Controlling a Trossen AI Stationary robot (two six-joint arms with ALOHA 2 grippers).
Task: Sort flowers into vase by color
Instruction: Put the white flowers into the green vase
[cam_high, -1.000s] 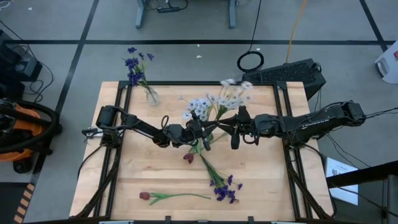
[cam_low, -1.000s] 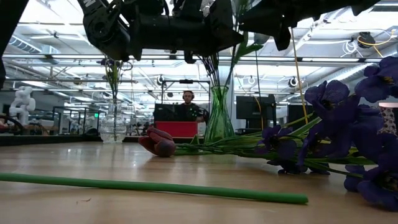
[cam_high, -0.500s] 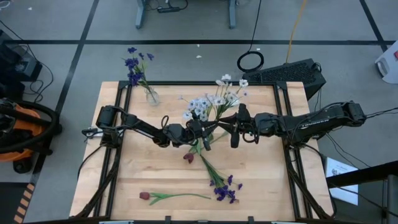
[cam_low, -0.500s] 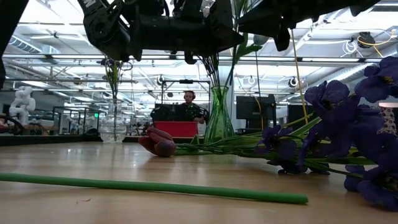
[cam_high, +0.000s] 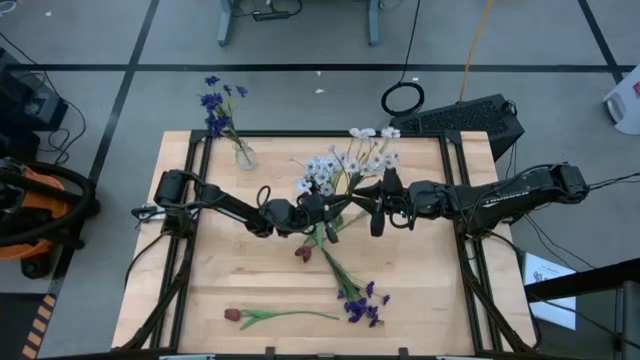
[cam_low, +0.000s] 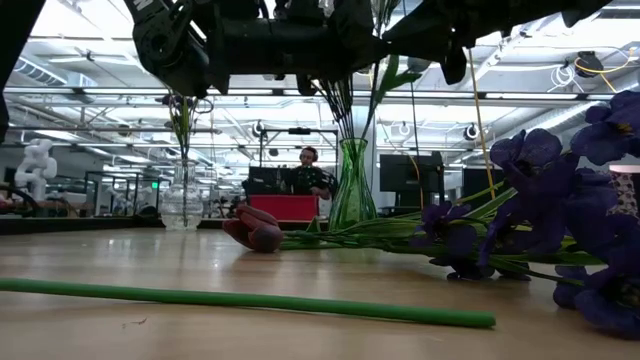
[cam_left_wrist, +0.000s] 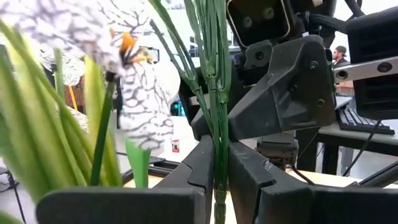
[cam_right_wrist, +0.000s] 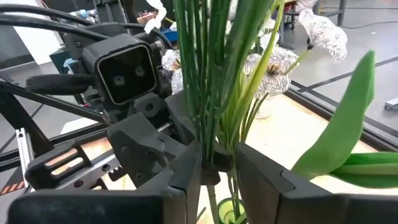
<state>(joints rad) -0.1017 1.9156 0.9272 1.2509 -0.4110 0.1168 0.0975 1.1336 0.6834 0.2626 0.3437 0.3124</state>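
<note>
Seen from above, a light wooden table (cam_high: 220, 280) holds two dark robot arms that meet at its middle. Far left, near the back corner, a small clear glass vase (cam_high: 244, 155) holds purple-blue flowers (cam_high: 214, 103). On the front of the table lies a dark red tulip bud on a long green stem (cam_high: 233, 315), its stem running left to right.

The left gripper (cam_high: 318, 212) reaches in from the left and the right gripper (cam_high: 374, 206) from the right. Between them stands a tall green glass vase (cam_low: 352, 185) with a bunch of pale white-lilac flowers (cam_high: 345, 163) rising from it. The stems stand upright, so their long axis runs up through both sets of jaws. In the left wrist view the left fingers (cam_left_wrist: 202, 168) are closed on a few thin green stems; in the right wrist view the right fingers (cam_right_wrist: 186, 180) are pressed against the stem bundle just above the vase mouth.

Just left of centre, a second dark red tulip bud (cam_high: 303, 253) and, right of centre, a purple-blue cluster flower (cam_high: 358, 305) lie on the wood, about equally near both arms.
</note>
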